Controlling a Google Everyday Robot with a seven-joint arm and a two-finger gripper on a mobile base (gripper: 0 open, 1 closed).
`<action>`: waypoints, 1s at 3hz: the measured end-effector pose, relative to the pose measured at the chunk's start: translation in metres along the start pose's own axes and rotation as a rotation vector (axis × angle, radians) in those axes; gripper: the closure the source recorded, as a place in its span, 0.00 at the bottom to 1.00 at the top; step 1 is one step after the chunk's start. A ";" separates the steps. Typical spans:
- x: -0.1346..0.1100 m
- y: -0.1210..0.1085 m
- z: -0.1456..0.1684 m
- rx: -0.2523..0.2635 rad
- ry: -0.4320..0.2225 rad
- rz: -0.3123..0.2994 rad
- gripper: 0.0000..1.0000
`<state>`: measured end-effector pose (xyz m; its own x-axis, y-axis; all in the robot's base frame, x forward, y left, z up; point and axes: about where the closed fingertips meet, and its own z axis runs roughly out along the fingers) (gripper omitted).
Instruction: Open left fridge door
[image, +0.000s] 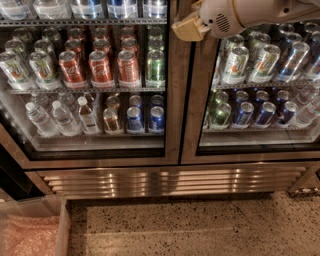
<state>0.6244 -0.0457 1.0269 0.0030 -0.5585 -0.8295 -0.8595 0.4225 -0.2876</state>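
Your gripper (189, 27), open or closed I cannot tell, hangs high against the steel inner upright of the left fridge door (173, 125), whose long edge runs straight down beneath it, glass spreading leftward across the fridge (170, 181).

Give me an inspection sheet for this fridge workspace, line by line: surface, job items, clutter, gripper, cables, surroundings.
Surface: speckled floor in front of the fridge.
Job's things: left fridge door looks shut, flush with the right door; red cans and water bottles show through its glass.
Clutter: clear bin at lower left, holding something pinkish.
Grippers: gripper at the top, in front of the steel frames where the two doors meet.
Cables: nothing seen.
Surroundings: dark recess beside the fridge at the left edge.
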 end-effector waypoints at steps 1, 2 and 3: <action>0.000 0.000 0.000 -0.003 -0.001 -0.001 1.00; 0.000 -0.002 0.000 -0.003 -0.001 -0.001 1.00; -0.001 -0.001 -0.001 -0.009 -0.003 -0.003 1.00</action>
<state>0.6250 -0.0466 1.0283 0.0076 -0.5574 -0.8302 -0.8642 0.4140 -0.2858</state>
